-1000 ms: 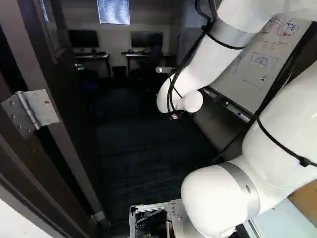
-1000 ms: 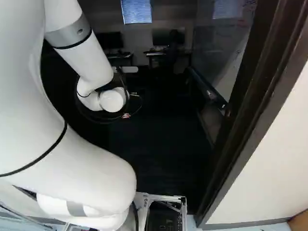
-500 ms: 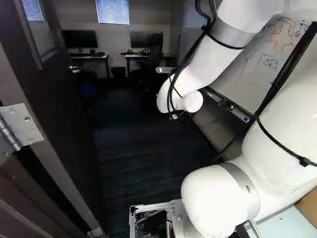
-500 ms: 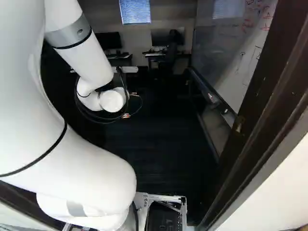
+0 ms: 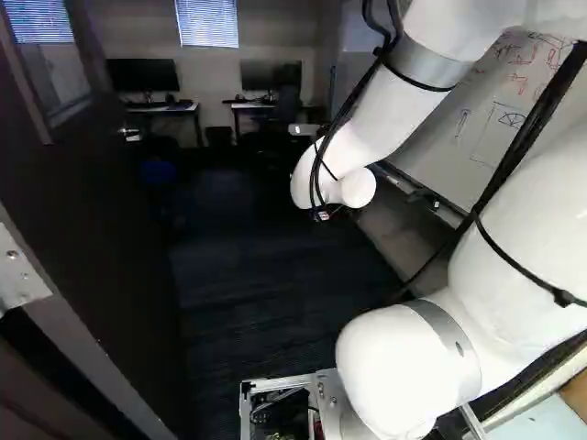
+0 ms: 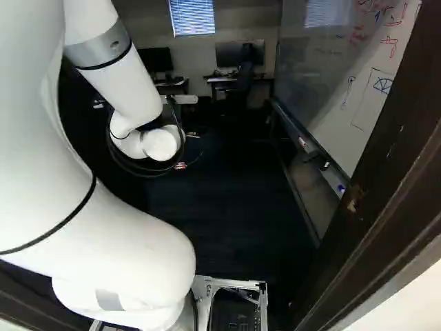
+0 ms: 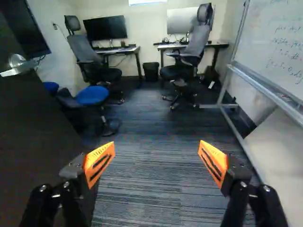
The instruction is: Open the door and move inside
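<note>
One gripper (image 7: 156,157), fingers wide apart, empty. Door (image 5: 110,238) already open, beside it on the left, long face running roughly along gripper heading. Carpet (image 7: 142,198) ahead; likely next: drive straight in, clearing right-hand door frame (image 6: 386,214).

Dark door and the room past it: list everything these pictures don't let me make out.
- Dark door: far face turned away in every view.
- Silver metal hinge plate: partly cut off by the left base view's edge.
- Handwriting on the white whiteboard: too small and blurred in the wrist view.
- Window with blinds: top cut off in both base views.
- Black two-fingered hand: largely hidden behind the white wrist in the left base view.
</note>
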